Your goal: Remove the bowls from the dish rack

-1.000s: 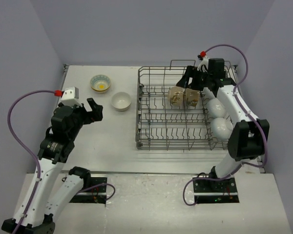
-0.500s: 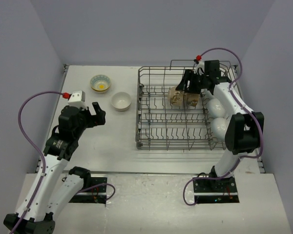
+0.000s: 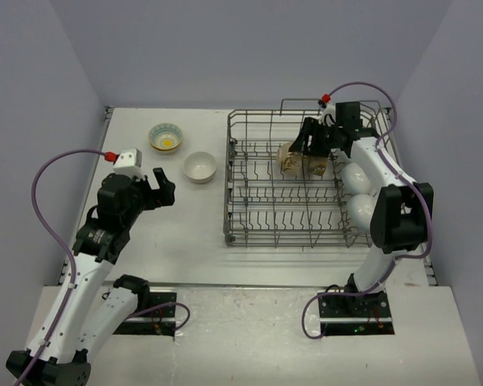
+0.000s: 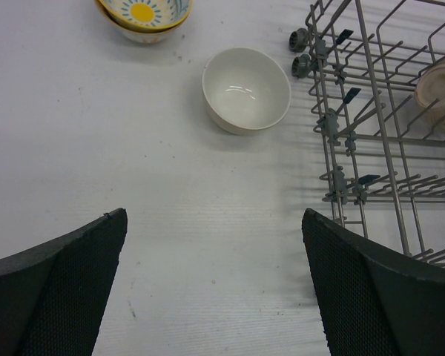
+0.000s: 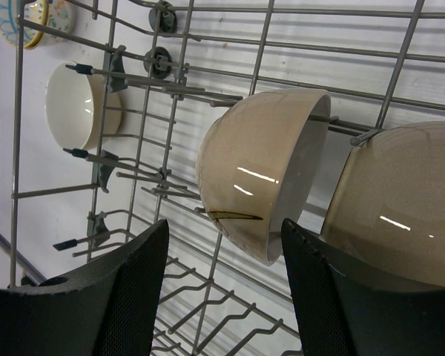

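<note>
- Seven bowls in all: two patterned bowls (image 4: 142, 13) stacked one in the other, three white and two tan.
- Three of them are out on the worktop (image 3: 185, 233), left of the dish rack (image 3: 228, 185). The patterned stack (image 3: 166, 137) lies well off the rack's far left corner, and one white bowl (image 3: 200, 167) sits nearer the rack's left wall.
- These three stand upright, mouths up. They are round, so there is no long axis to tell.
- Four bowls are in the rack. Two tan bowls (image 3: 291, 158) stand side by side in its far row of tines. Two white bowls (image 3: 356, 175) stand one behind the other along its right wall, the nearer one (image 3: 362, 211) by the near right corner.
- The tan bowls stand on edge with their feet toward the rack's left wall and their mouths toward its right wall.
- The white pair in the rack shows only rounded outer sides from above, and their mouths are hidden.
- There is one rack, its rows of tines running from left wall to right wall.
- The right gripper (image 3: 306, 143) hangs over the rack's far row. In the wrist view its fingers (image 5: 126, 297) stand apart on either side of the lower wall of the left tan bowl (image 5: 259, 178). A strip of rack shows between one finger and the bowl, so it is not clamped.
- The left gripper (image 3: 157, 183) is off the rack's left side above bare worktop. Its jaws are spread wide and it holds nothing, with the white bowl (image 4: 246, 89) beyond its fingers (image 4: 67, 289).
</note>
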You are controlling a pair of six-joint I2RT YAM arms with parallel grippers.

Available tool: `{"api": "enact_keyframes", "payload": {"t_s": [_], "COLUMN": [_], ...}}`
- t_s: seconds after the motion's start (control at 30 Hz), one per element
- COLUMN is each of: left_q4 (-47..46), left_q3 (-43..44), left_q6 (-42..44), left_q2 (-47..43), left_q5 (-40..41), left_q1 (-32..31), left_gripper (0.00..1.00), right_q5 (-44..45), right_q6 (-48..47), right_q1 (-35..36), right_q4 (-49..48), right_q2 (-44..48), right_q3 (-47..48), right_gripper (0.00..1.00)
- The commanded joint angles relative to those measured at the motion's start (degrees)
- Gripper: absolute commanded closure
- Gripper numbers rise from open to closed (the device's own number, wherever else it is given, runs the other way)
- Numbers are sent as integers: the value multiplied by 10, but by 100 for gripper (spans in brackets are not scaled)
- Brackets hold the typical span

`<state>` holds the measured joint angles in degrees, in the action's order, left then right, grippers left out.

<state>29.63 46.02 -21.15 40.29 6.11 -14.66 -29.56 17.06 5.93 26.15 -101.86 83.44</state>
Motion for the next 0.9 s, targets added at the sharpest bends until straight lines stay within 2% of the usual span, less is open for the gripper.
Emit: {"api": "enact_keyframes", "payload": {"t_s": [0.0, 0.17, 0.53, 0.87], "left_q4": [-24, -24, -24, -26], "left_q3": [-6, -6, -6, -6], "left_q6": [20, 21, 21, 21], "left_q2": [-2, -3, -5, -7], "left_q5": [-9, -8, -10, -13], "left_q1": [0, -1, 0, 0], "left_gripper": [0, 0, 0, 0], "right_q5": [-8, -8, -96, -137], "right_q6": [-4, -6, -17, -13], "right_q1": [0, 0, 0, -1], "right_q4": [-11, -11, -18, -29], "right_q2": [-7, -24, -61, -89], "right_q3": [12, 16, 34, 44], "right_gripper": [37, 37, 42, 46]}}
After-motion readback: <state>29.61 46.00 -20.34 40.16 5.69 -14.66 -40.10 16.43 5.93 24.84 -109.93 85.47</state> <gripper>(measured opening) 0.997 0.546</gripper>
